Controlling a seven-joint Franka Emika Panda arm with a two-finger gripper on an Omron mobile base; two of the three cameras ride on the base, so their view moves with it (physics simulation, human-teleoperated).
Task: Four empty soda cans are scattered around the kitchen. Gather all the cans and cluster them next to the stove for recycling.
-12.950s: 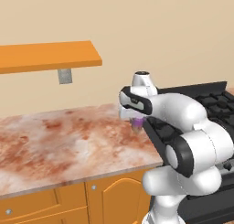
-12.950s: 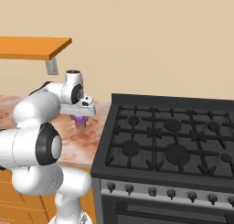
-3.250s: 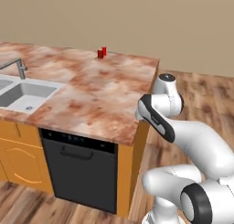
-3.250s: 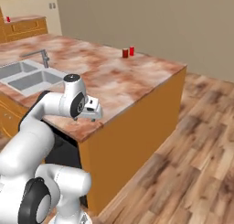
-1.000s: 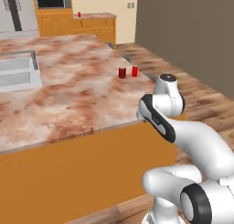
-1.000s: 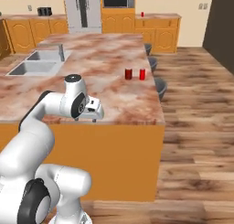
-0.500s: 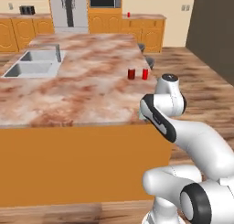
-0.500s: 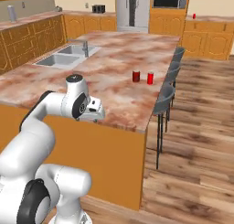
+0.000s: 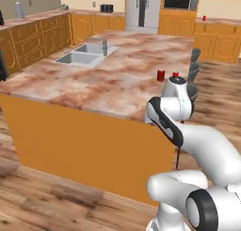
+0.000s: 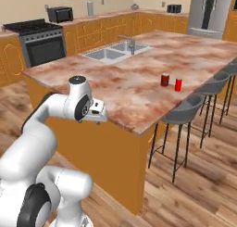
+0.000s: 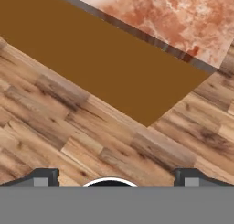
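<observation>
The arm is folded close to the base, with the elbow raised and the hand held at the near edge of the island desk (image 10: 139, 87), pointing down. In the hand view the tool (image 11: 116, 175) is seen with its two dark fingertips (image 11: 43, 176) set wide apart, nothing between them and nothing touched; plank floor (image 11: 68, 131) and the desk's orange side panel lie beneath it. In the right base view the tool (image 10: 98, 114) hangs just off the desk's near corner. Two red soda cans (image 10: 165, 79) stand close together on the desk towards its right edge, well apart from the tool; both of them (image 9: 161, 75) are also seen just beyond the arm in the left base view. The stove (image 10: 39, 44) stands against the far left wall, far from the cans. A sink (image 10: 111, 53) is set in the desk's far left part.
</observation>
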